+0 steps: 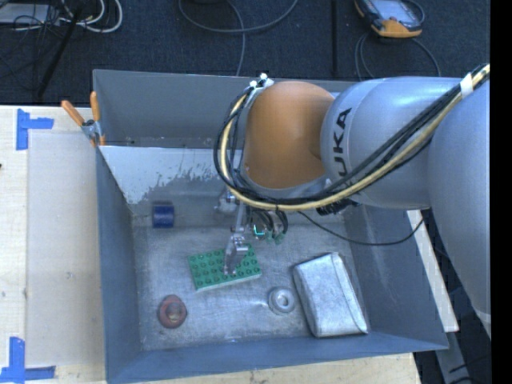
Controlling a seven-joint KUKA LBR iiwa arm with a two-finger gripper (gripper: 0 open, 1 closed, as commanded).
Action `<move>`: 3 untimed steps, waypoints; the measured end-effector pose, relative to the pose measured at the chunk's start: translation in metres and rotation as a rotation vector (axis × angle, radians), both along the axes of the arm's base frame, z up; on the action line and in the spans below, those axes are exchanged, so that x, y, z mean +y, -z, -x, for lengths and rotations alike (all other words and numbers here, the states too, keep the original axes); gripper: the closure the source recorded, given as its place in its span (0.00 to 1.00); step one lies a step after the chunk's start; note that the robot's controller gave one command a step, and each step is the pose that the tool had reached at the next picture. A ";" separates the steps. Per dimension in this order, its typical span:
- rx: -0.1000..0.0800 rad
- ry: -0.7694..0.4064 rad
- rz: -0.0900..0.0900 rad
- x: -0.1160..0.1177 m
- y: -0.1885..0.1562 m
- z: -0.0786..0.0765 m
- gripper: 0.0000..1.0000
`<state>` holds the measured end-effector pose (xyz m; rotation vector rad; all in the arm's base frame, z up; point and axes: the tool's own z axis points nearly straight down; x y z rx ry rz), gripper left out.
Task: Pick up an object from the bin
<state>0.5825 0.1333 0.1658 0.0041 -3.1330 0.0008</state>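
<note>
One pincer [235, 262] hangs just below the middle of the frame, at the end of a grey arm [400, 150] that enters from the right. Its tip sits over the upper right part of a green plate [210, 272], a flat studded rectangle lying tilted on the floor of the bin [120, 318], a little left of the floor's centre. Whether the pincer is released or clenched cannot be told from this angle, nor whether it touches the plate.

Right of the plate, near the lower edge of the floor, lies a small silver ring [281, 300]. Just beside the ring, further right, rests a silver block [328, 296], crinkled like foil. A brown disc [171, 311] lies in the lower left of the floor, apart from the plate. A blue cylinder [163, 214] sits in the upper left, close to the sloping back wall.

Above the pincer, an orange cover [284, 134] wraps the wrist, and black and yellow cables [232, 154] loop round it.
</note>
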 end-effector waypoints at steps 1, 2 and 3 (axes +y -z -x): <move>-0.005 0.137 -0.002 -0.025 0.084 -0.013 0.00; -0.005 0.136 -0.002 -0.024 0.081 -0.013 1.00; -0.017 -0.125 -0.002 -0.039 -0.090 -0.024 1.00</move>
